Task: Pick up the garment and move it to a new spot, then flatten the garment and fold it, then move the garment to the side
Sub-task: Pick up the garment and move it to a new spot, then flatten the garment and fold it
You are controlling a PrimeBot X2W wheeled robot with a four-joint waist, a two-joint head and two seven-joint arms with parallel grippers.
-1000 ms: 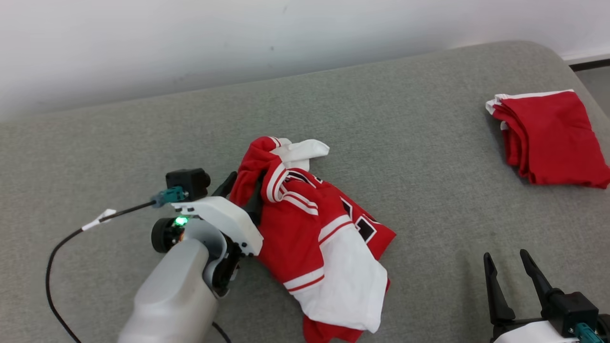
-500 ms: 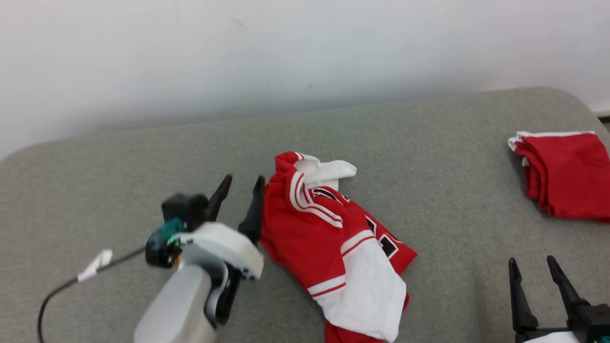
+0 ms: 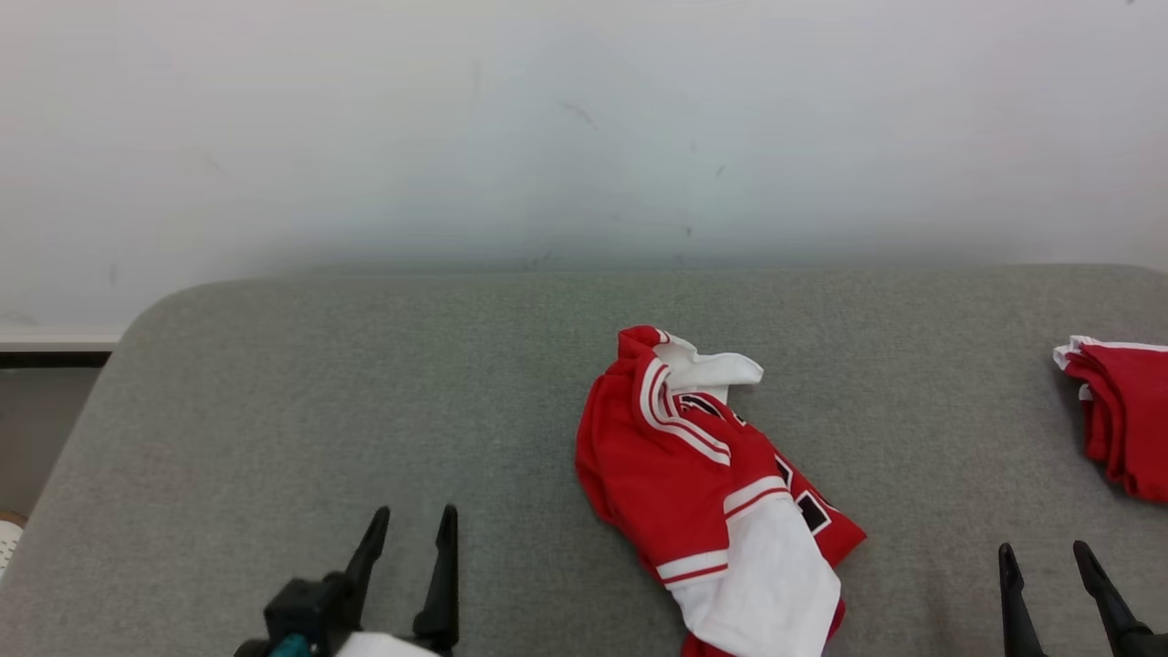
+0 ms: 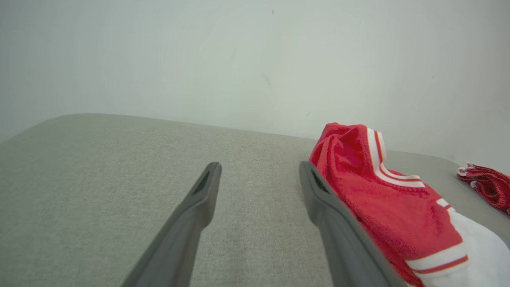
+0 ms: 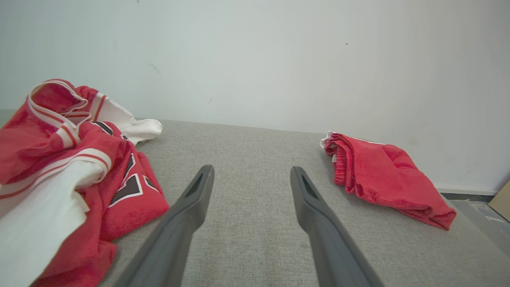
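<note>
While the left gripper (image 3: 415,513) and right gripper (image 3: 1042,547) both stand spread and empty, the crumpled garment (image 3: 703,474) lies on the grey cushion (image 3: 365,383) between them, long axis running 11 to 5 o'clock; it sits at 2 o'clock from the left gripper, which looks nearer.

Garment (image 3: 693,456) is soft knit cloth: the red has a fuzzy, slightly napped face, the white panels look smoother and matt, the striped trim looks ribbed. Under it the grey cushion (image 3: 365,383) is coarse woven fabric, matt, with a fine grain all over. Folded red cloth (image 3: 1127,420) has the same fuzzy matt texture. Left gripper (image 3: 415,513) and right gripper (image 3: 1043,549) have fingers (image 4: 191,215) of what looks like smooth, dark matt plastic. Wall (image 3: 547,137) behind is painted, flat, faintly scuffed
</note>
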